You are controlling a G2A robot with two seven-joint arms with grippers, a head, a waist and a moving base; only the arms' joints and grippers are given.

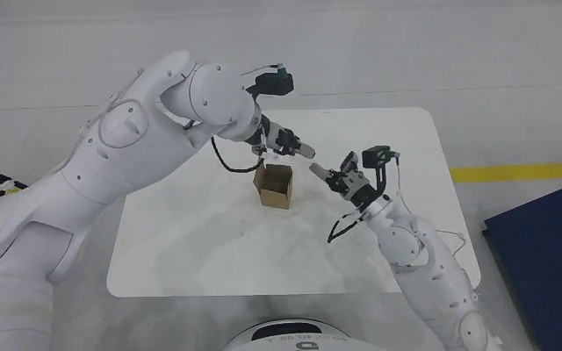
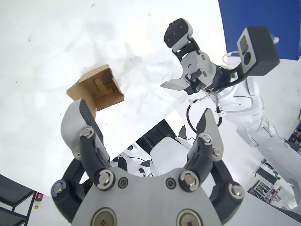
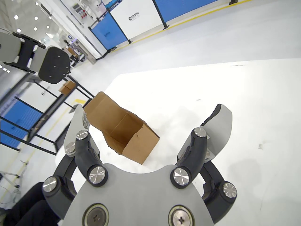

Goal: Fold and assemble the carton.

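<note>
White table (image 1: 176, 254) carries carton (image 1: 273, 185) at centre, upright, top open. Left gripper (image 1: 305, 151) sits just far-right of it, right gripper (image 1: 332, 170) right. Both are spread wide and empty. One finger (image 2: 70, 121) hides a carton corner.

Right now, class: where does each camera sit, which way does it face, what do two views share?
Top view: above the arms, looking down at the table; left gripper and right gripper show.
Left wrist view: on the left arm, looking down into the carton past the left gripper; right gripper beyond.
Right wrist view: on the right arm, facing the carton's side past the right gripper.
All share the carton.
</note>
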